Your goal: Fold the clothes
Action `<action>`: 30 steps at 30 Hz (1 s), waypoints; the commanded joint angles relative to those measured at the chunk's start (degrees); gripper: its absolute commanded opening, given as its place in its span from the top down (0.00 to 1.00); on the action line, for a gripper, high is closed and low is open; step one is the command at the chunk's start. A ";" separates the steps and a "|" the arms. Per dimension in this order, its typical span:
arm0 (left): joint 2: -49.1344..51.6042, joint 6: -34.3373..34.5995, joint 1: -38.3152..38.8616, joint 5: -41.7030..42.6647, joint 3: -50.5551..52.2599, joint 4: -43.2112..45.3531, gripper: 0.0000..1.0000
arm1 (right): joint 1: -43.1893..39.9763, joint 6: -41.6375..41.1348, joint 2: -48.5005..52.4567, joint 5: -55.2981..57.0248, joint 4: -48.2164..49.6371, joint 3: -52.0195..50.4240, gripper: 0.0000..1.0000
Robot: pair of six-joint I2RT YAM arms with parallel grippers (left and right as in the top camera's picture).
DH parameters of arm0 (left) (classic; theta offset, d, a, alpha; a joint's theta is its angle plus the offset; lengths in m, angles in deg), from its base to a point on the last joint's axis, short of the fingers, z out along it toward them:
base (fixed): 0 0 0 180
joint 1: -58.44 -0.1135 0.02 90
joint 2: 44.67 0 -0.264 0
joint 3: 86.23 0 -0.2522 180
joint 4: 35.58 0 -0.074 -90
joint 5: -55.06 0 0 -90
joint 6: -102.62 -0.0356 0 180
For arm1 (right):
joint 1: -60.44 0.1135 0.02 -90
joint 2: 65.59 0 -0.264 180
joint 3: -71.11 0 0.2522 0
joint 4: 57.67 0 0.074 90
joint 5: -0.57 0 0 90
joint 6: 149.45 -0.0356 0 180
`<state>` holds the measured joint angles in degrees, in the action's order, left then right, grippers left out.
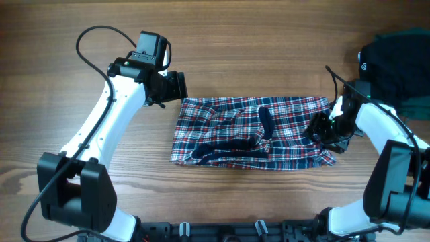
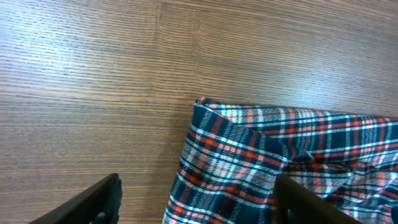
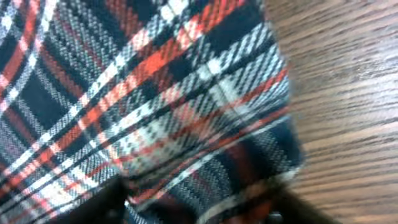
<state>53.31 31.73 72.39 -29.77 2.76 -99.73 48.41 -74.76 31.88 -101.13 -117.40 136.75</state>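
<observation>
The plaid shirt lies flat on the table. The left gripper hovers at its upper-left corner, spread wide and empty. The right gripper angles down onto the shirt's right edge; its grip cannot be told. 2 arms, 2 garments: a black garment lies beyond the shirt's right end.
</observation>
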 commanded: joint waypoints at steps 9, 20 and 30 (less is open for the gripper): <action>0.28 -0.96 -0.35 -1.42 -0.44 -0.15 0.21 | 0.83 -1.38 2.34 -1.16 1.77 0.13 0.96; 0.28 -0.94 -0.35 -1.40 -0.44 -0.28 0.21 | 3.21 0.28 -7.98 -2.12 -4.28 6.40 0.96; 0.28 -0.92 -0.31 -1.16 -0.44 -0.37 0.20 | 16.65 -4.70 -15.23 4.46 -4.07 6.43 0.96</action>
<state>53.31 31.73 72.39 -30.62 2.76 -99.95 62.68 -77.02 18.40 -99.84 -121.58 141.73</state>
